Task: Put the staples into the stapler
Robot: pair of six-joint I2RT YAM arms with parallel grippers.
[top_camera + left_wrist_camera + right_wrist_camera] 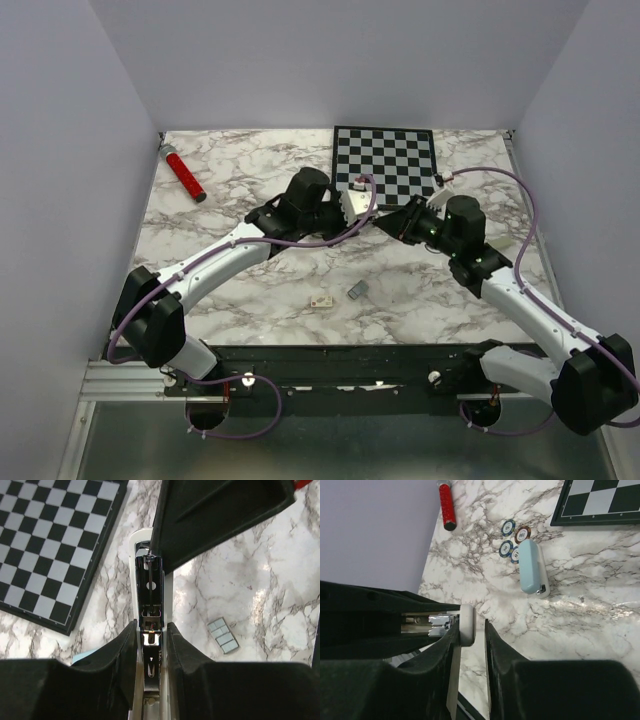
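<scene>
1. Staples (358,290) lie flat on the marble table (420,300), on the side toward the arm bases. They are near a small cream box (321,301) and well apart from both grippers.
2. The stapler (531,567) lies on the table near a corner of the chessboard (385,160), with its light blue top over its white underside. It sits against a cluster of four poker chips (512,540), one of them partly hidden by it. Neither gripper touches it.
3. The left gripper (151,626) clamps a white bar (134,565) by its long sides, with both fingers pressed against it, and holds it above the marble.
4. The bar's face toward the left wrist camera is open and shows a metal channel with a thin rod running along its middle.
5. The right gripper (471,625) brackets the bar's rounded far end with its jaws narrowly parted. One finger rests against the white end, and a sliver of table shows between that end and the other finger.
6. A red cylinder (183,172) lies near the far left corner of the table, away from everything else.
</scene>
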